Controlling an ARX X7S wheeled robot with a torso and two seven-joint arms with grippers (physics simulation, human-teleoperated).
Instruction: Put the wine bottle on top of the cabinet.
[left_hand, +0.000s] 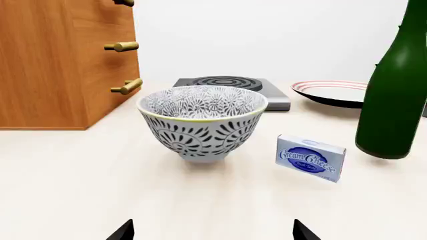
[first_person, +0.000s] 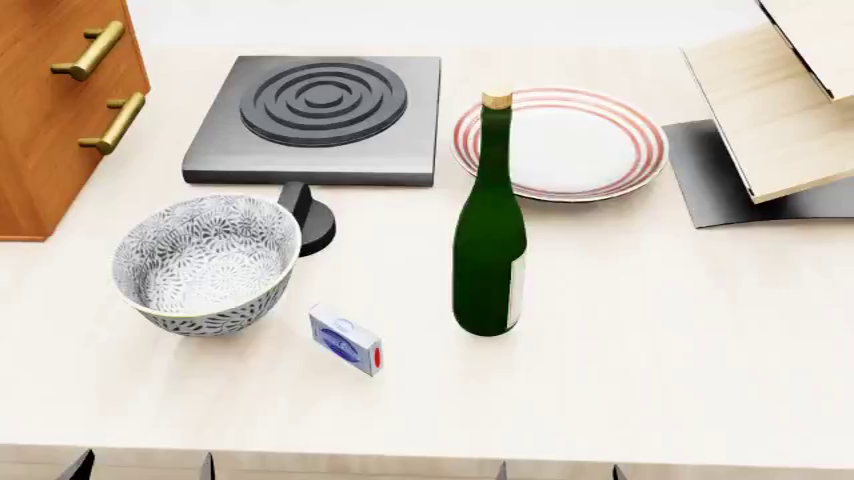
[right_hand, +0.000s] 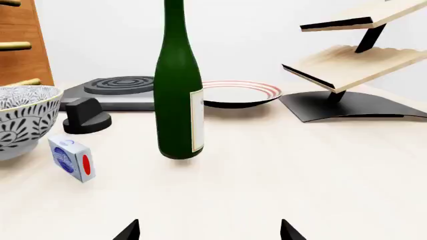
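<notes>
On the counter (first_person: 667, 340) stand one wine bottle (first_person: 490, 250), one bowl (first_person: 203, 262) and one plate (first_person: 561, 143), both end effectors spread.

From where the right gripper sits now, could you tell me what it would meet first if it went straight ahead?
Most likely the wine bottle, standing upright slightly off centre of the right gripper; the open fingers might just pass beside it.

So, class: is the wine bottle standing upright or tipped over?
Upright. The wine bottle stands on its base on the table, cork uppermost, untouched by either gripper.
</notes>
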